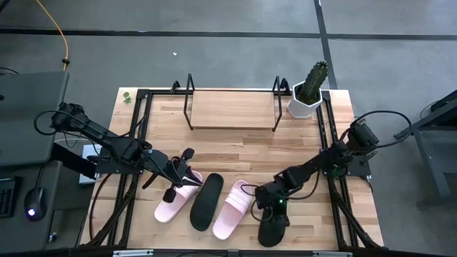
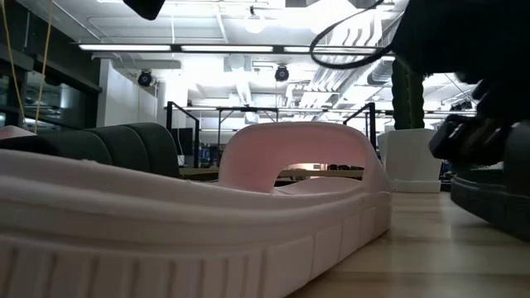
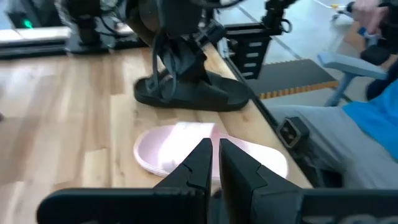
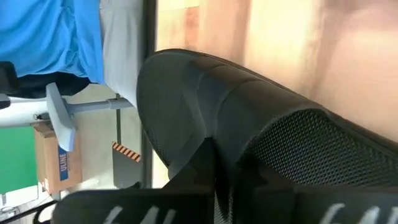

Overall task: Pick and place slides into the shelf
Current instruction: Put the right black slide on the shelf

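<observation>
Several slides lie side by side near the table's near edge: a pale pink slide [image 1: 177, 198], a black slide [image 1: 206, 203], a second pink slide [image 1: 231, 210] and a second black slide [image 1: 273, 228]. My left gripper [image 1: 178, 180] [image 3: 215, 155] hovers above the left pink slide's far end. Its fingers are nearly together, with nothing visible between them. My right gripper [image 1: 275, 207] [image 4: 217, 171] is shut on the right-hand black slide [image 4: 186, 99] [image 3: 193, 93]. The shelf [image 1: 232, 111] stands at the far edge, its board bare. My right gripper holds the right-hand black slide by its wide ridged strap [image 4: 273, 143], near the slide's middle. It comes slanting down from the table's right and far side. The gripper body hides the exact place of contact. The slide's sole [image 3: 224, 99] lies flat on the table.
A white pot with a cactus [image 1: 307, 96] stands by the shelf's right end. Black frame rails [image 1: 139, 128] run along the table's sides. Bare wood lies between the slides and the shelf. A person in blue [image 3: 379, 112] sits beyond the near edge.
</observation>
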Robot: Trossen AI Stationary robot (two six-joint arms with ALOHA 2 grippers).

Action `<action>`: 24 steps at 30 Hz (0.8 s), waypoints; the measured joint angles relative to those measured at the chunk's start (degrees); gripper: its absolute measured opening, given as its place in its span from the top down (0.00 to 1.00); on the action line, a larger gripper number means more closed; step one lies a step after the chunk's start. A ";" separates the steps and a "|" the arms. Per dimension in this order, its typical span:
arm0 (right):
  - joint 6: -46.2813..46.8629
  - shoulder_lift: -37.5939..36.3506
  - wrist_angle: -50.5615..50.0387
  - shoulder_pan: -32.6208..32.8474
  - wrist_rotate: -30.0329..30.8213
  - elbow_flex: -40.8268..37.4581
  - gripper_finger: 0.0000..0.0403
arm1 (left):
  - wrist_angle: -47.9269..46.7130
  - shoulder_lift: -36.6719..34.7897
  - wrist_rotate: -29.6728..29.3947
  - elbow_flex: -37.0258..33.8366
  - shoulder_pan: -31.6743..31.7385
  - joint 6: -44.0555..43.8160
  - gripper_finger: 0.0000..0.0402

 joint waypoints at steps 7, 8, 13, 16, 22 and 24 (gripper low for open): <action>-3.89 -2.87 -5.79 -3.55 2.12 -0.11 1.00 | 0.21 -0.22 -3.67 0.00 0.02 1.18 0.95; -4.37 -3.48 -6.98 -4.03 2.77 0.03 1.00 | 0.40 -0.22 -3.67 0.00 0.04 1.89 0.95; -7.73 -6.50 -16.82 -5.58 7.38 2.90 1.00 | 3.17 -0.22 -3.67 0.00 0.04 6.03 0.95; -10.60 -7.53 -22.50 -5.97 11.54 5.58 1.00 | 4.00 -0.22 -3.67 0.02 0.04 7.22 0.95; -15.86 -7.77 -31.68 -7.46 15.76 11.83 1.00 | 5.24 -0.22 -3.69 0.02 0.04 8.97 0.95; -17.50 -7.77 -34.27 -8.28 16.94 13.78 1.00 | 5.19 -0.22 -3.69 0.02 0.04 8.97 0.95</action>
